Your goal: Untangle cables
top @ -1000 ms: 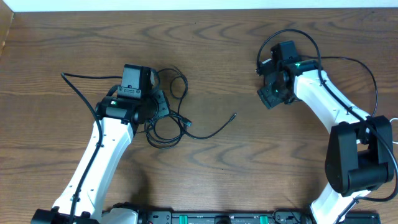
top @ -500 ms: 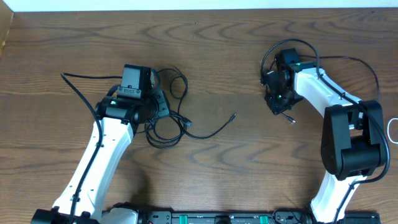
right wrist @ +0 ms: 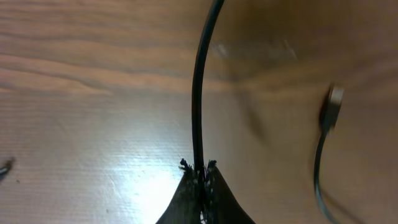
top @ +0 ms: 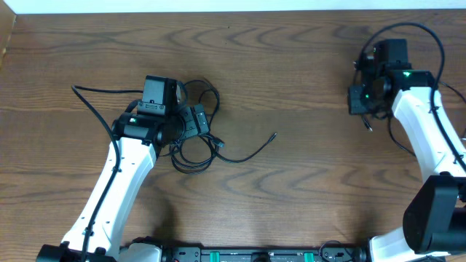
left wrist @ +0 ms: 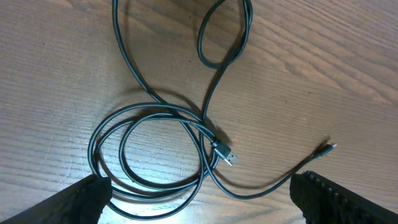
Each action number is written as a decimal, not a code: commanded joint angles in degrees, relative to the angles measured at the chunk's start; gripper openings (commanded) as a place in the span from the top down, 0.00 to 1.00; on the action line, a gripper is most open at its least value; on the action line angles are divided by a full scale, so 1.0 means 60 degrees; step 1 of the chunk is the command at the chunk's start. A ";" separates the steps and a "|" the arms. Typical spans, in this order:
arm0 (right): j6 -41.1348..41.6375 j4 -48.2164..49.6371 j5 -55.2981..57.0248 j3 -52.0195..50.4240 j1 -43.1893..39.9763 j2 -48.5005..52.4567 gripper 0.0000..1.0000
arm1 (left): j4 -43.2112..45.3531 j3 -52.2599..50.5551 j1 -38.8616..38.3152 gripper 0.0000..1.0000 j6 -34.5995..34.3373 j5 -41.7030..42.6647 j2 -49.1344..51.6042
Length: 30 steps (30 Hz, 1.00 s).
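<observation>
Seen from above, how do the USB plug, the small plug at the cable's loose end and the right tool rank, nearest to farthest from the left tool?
1. First, the USB plug, just right of the left tool, beside the coil.
2. Next, the small end plug, further right, mid-table.
3. Last, the right tool, far right, shut on a black cable.

Dark brown wood-grain table [top: 291, 189] fills view, soft glare patches on it. Thin white strip [top: 218, 6] along far edge; black rail [top: 247, 255] w/ green bits at near edge.
</observation>
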 commanded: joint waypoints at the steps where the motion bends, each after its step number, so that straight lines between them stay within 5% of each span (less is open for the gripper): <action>1: 0.0448 -0.0725 -0.0605 0.0000 -0.0211 -0.0029 0.99 | -0.0033 -0.0011 0.0022 0.02 0.0066 -0.0120 0.0007; 9: -0.5191 -0.1858 -0.7482 0.0000 0.1053 -0.0026 0.99 | -0.0033 -0.0011 0.0022 0.01 0.0066 -0.0120 0.0007; 16: -0.5949 -0.2291 -0.4572 0.0000 0.3901 -0.0022 0.99 | -0.0033 -0.0011 0.0022 0.01 0.0066 -0.0120 0.0007; 26: -0.1115 -0.2430 0.0033 0.0000 0.4204 -0.0026 0.99 | -0.0033 -0.0011 0.0022 0.01 0.0066 -0.0120 0.0007; 30: 0.2867 -0.2590 0.2033 0.0000 0.3792 -0.0026 0.99 | -0.0033 -0.0011 0.0022 0.01 0.0066 -0.0120 0.0007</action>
